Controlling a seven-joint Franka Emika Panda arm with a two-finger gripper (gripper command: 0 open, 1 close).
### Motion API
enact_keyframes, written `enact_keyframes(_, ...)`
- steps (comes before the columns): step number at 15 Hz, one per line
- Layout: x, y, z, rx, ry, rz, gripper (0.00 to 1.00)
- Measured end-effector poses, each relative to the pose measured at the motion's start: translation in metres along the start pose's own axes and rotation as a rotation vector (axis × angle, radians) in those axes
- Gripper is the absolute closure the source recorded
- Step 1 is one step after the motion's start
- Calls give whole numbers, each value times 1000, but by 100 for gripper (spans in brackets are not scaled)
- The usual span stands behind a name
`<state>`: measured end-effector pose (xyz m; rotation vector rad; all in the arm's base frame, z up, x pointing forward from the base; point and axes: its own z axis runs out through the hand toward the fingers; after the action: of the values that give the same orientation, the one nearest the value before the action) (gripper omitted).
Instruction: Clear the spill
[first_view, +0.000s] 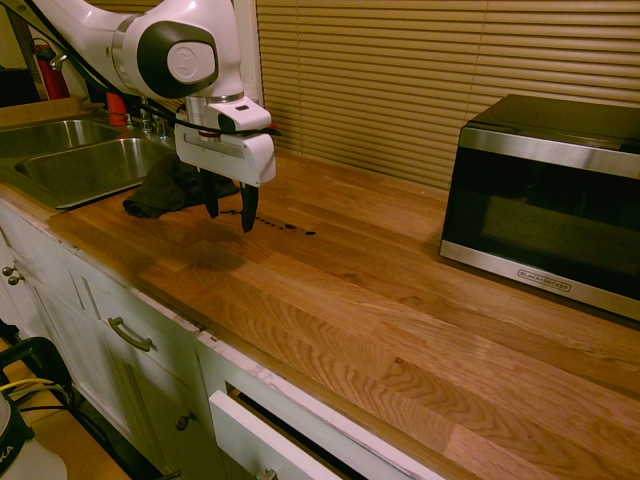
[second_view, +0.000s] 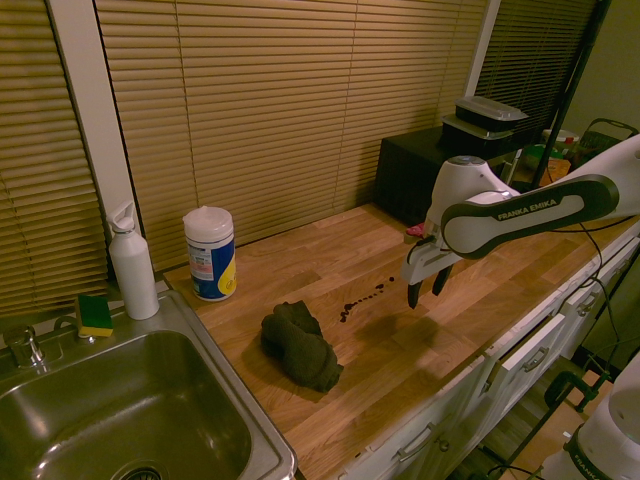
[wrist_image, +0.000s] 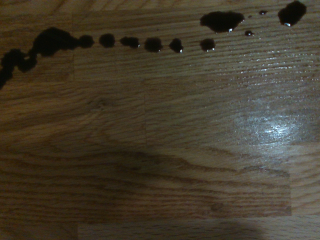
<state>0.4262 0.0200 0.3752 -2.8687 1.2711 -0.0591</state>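
I am hovering my gripper (second_view: 428, 290) above a wooden countertop (first_view: 330, 330), its fingers parted and holding nothing, beside a spill (second_view: 366, 298) of dark liquid. The spill is trailing across the wood in drops and thicker blots, lying between a crumpled dark cloth (second_view: 300, 347) and a black microwave (first_view: 550, 200) with a steel-trimmed front. The cloth is resting on the countertop near the sink (second_view: 130, 410), next to a wipes canister (second_view: 211, 255) with a white lid. A white bottle (second_view: 133, 268) and a yellow-and-green sponge (second_view: 95, 316) are standing by the basin. Lidded containers (second_view: 485, 120) are sitting on top of the microwave. Something small and pink (second_view: 415, 230), perhaps a wrapper, is showing behind my gripper. Below, a drawer (first_view: 265, 440) is hanging open.
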Motion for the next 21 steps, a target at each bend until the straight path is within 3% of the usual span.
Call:
enact_keyframes(6,-10,-28,-20,55,49,-41,0)
enact_keyframes(10,-39,-81,-47,107,77,-48,0)
enact_keyframes(21,-121,-224,-70,199,26,-130,0)
